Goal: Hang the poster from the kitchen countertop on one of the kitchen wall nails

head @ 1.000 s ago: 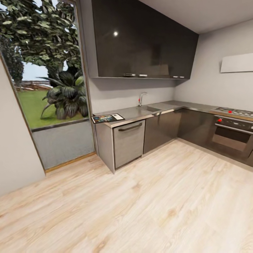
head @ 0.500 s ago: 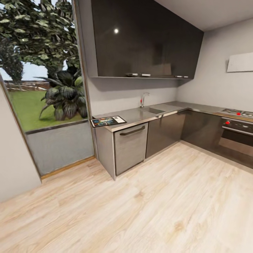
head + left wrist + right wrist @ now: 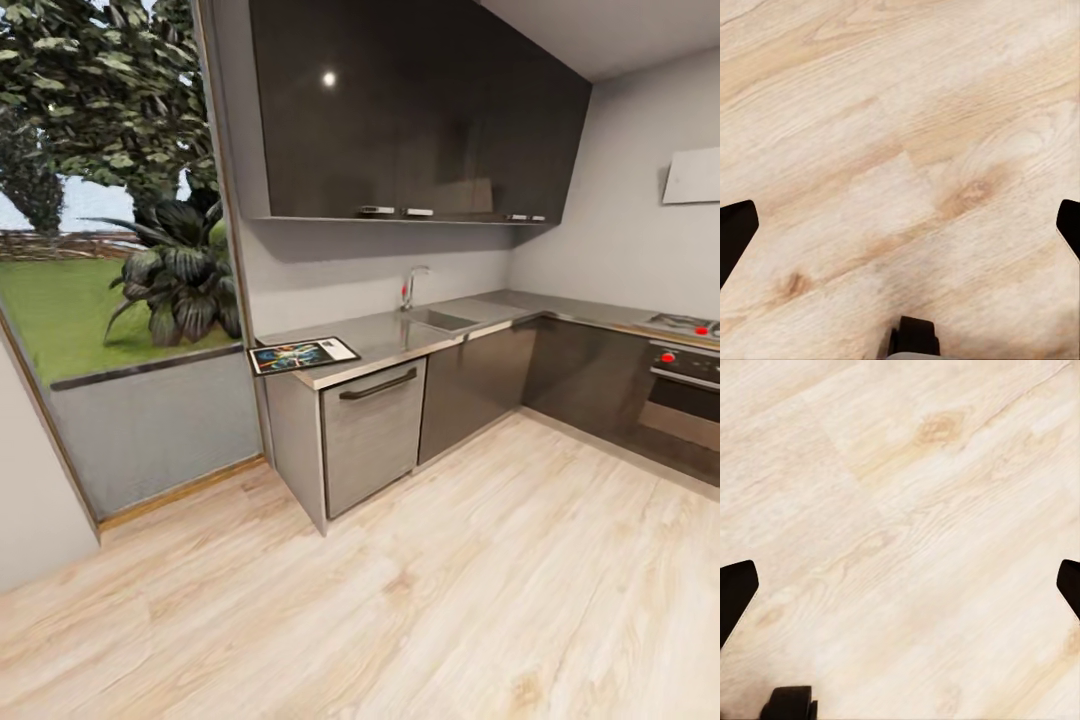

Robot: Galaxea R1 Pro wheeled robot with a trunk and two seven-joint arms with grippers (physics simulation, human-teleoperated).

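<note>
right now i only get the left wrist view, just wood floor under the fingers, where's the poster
Observer: The poster lies flat at the near left end of the countertop, beside the window.
Operator: anything on top of it
Observer: No, its face is bare; one corner sticks out past the counter's end toward the window.
Operator: what's below it
Observer: A dishwasher with a dark bar handle, set under that end of the counter.
Operator: is the right hand free
Observer: The right wrist view shows both right fingers wide apart over bare floor, with nothing between them.
</note>
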